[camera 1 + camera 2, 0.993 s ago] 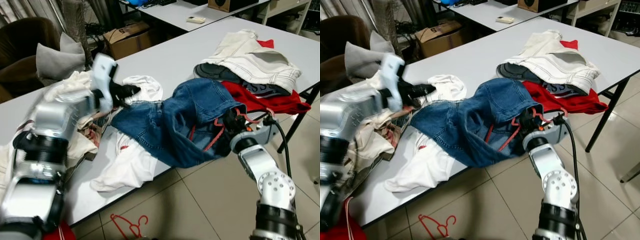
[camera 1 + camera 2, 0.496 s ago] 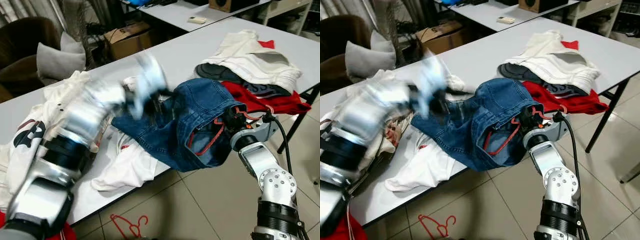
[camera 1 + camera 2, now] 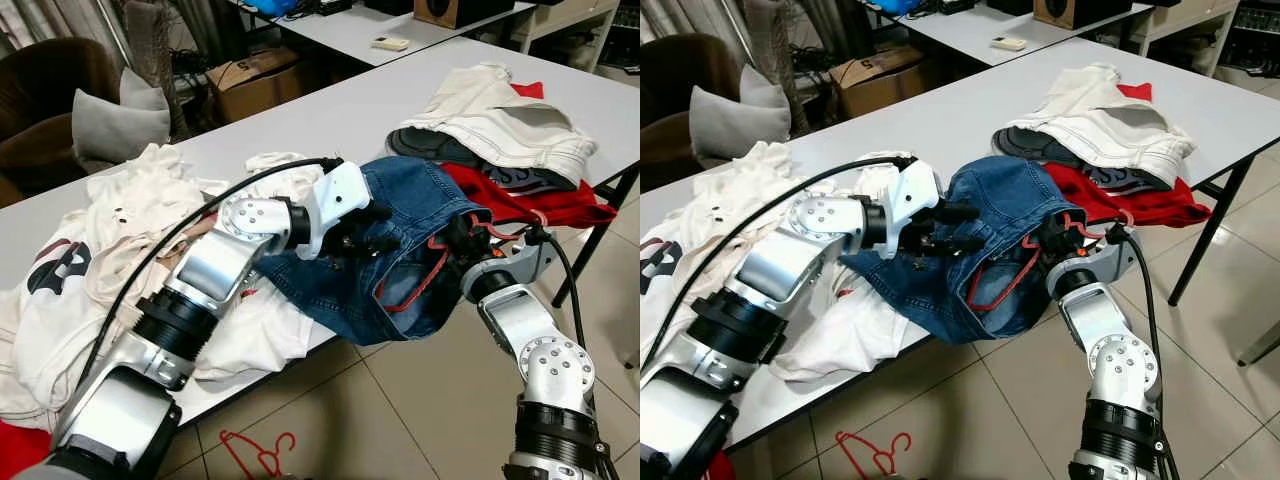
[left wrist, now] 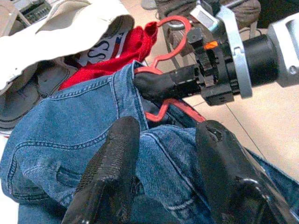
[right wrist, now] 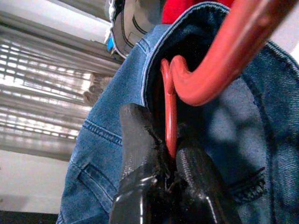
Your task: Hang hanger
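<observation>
Head views: left gripper, formerly back over the white clothes, has crossed to the blue jeans at the white table edge; red hanger inside the waistband.
Left wrist: fingers spread over denim.
Right wrist: right gripper pinching the hanger.

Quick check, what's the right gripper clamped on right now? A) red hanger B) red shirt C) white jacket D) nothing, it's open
A: in the right wrist view the right gripper has its fingers closed on the red hanger, inside the waist of the blue jeans.
</observation>
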`<state>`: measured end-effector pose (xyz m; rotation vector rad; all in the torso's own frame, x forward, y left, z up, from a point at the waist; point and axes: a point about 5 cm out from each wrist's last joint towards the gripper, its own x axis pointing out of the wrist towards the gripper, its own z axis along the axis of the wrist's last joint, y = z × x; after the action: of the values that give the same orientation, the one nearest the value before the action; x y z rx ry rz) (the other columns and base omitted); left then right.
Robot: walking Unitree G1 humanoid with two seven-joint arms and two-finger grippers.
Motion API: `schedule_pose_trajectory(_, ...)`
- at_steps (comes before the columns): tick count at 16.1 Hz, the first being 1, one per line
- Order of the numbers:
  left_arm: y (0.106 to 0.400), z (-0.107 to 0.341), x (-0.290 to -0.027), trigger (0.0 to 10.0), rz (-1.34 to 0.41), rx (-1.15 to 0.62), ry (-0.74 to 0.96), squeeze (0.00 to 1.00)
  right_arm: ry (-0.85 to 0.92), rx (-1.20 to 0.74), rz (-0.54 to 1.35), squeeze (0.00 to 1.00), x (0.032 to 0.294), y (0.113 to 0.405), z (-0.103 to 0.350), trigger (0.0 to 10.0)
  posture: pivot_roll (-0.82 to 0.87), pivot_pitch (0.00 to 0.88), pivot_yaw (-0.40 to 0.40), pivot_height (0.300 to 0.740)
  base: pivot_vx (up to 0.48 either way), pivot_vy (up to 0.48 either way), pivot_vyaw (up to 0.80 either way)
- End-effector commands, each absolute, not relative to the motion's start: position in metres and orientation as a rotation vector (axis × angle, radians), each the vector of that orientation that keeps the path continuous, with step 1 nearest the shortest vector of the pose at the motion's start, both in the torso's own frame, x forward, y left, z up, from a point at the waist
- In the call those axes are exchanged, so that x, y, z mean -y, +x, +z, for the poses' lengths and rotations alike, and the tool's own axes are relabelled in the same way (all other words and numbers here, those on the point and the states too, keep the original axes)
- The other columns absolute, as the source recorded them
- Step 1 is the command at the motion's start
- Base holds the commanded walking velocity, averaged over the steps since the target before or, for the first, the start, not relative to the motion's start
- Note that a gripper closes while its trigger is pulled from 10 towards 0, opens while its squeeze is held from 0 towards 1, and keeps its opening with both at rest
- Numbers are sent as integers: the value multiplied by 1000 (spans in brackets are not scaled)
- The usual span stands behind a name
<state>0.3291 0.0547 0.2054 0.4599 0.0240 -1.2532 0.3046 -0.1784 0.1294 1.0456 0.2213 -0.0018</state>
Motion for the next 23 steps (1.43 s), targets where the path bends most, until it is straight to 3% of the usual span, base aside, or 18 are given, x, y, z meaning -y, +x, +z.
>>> schedule_pose_trajectory(1, 328, 198, -58, 10000, -1241, -30, 502, 0, 1041, -215, 30, 0, 173, 308, 135, 10000, -186, 0, 160, 740, 0, 0, 0)
schedule_pose_trajectory(11, 339, 145, -71, 10000, -1159, -116, 873, 0, 1028, -210, 43, 0, 176, 308, 140, 10000, -203, 0, 146, 740, 0, 0, 0)
schedule_pose_trajectory(12, 341, 140, -75, 3333, -1147, -139, 878, 0, 1027, -210, 44, 0, 176, 309, 140, 10000, -203, 0, 146, 740, 0, 0, 0)
schedule_pose_trajectory(13, 341, 137, -77, 0, -1137, -152, 878, 0, 1026, -209, 44, 0, 176, 309, 140, 10000, -206, 0, 143, 740, 0, 0, 0)
schedule_pose_trajectory(20, 344, 125, -85, 0, -1088, -194, 762, 0, 1023, -212, 55, 0, 176, 310, 142, 10000, -205, 0, 134, 740, 0, 0, 0)
schedule_pose_trajectory(23, 346, 130, -85, 0, -1054, -161, 639, 0, 1022, -213, 60, 0, 175, 311, 143, 10000, -204, 0, 129, 740, 0, 0, 0)
